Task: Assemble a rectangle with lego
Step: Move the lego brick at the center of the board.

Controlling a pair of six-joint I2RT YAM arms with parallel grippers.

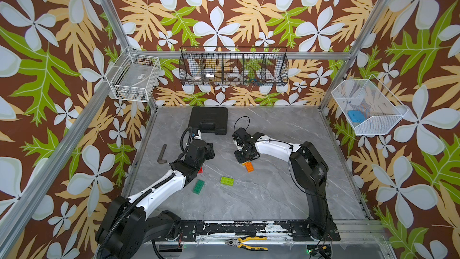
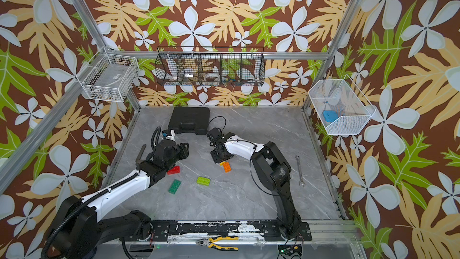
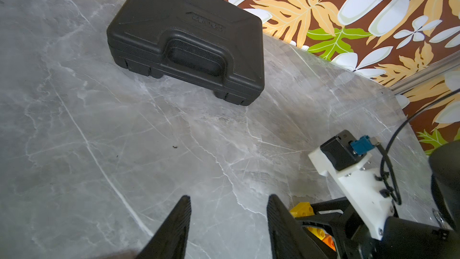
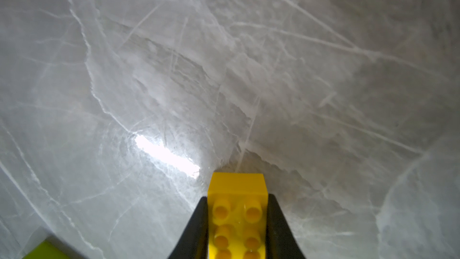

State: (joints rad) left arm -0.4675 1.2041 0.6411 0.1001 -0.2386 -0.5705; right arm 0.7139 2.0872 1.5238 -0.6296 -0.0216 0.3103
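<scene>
**Right gripper clamped on the yellow brick**

The right gripper had its jaws pressed against the two long sides of the yellow brick. The brick's studs faced the wrist camera, and it was close to the grey table. In both top views this grip sat in front of the black case, toward the robot's base and off the case's right corner. The orange brick lay just beside it on the table. Whether yellow and orange touched could not be told.

The left gripper pointed toward the case's front edge, its jaws apart with only bare table between them.

Farther from the case lay the other three, each apart from the others. The red brick was partly under the left arm. The dark green brick and the lime green brick lay beyond it.
</scene>
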